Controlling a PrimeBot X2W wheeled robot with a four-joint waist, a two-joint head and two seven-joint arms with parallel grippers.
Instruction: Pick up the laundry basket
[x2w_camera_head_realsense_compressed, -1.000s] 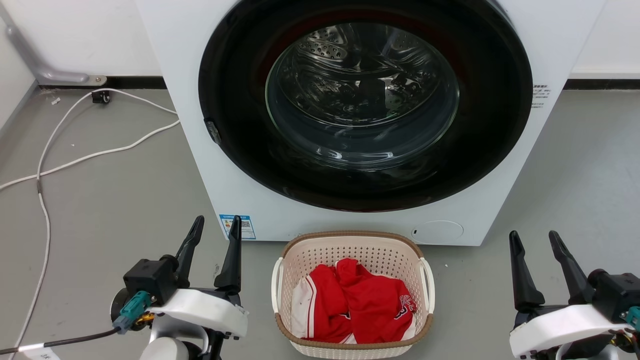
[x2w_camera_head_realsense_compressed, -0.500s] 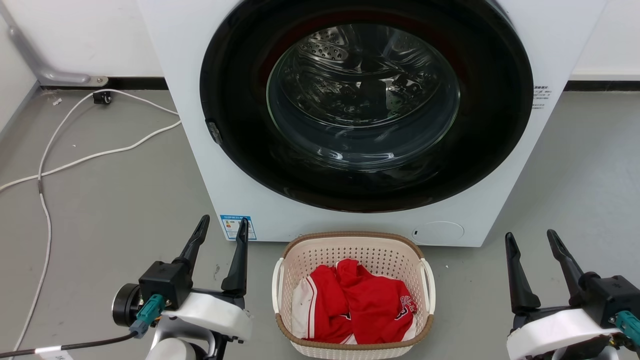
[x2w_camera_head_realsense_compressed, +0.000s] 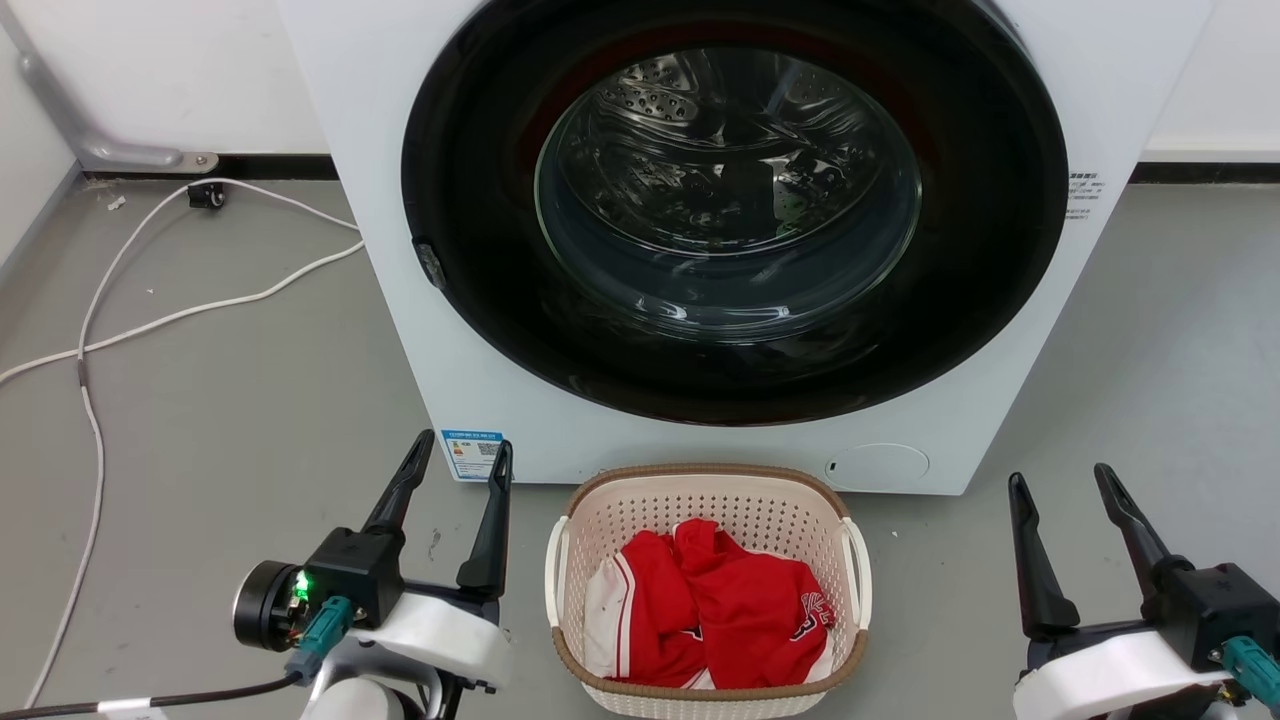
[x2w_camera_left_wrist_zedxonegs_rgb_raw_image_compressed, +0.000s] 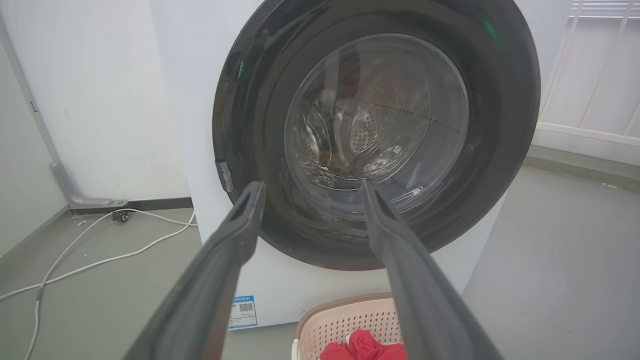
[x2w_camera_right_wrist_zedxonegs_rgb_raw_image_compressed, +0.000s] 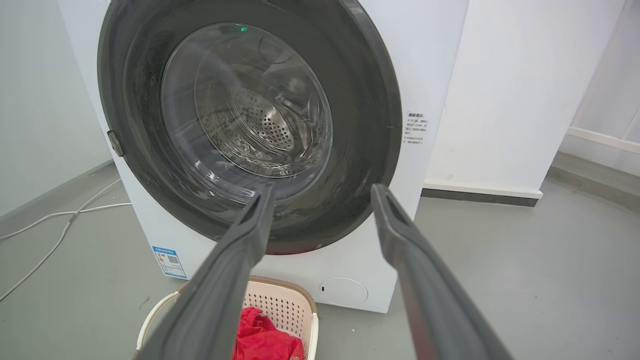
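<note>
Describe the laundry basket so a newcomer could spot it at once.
Find the big white front-loading washing machine with its round dark door. On the grey floor just before it sits a small cream perforated plastic basket, brown woven-look rim, white side handles, holding red-and-white clothing.

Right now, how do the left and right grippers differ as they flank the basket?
The left gripper sits close beside the basket; the right gripper stands well clear of it. A green light glows behind the left's fingers; the right's housing looks dark. Both are open, empty and point toward the washer.
</note>
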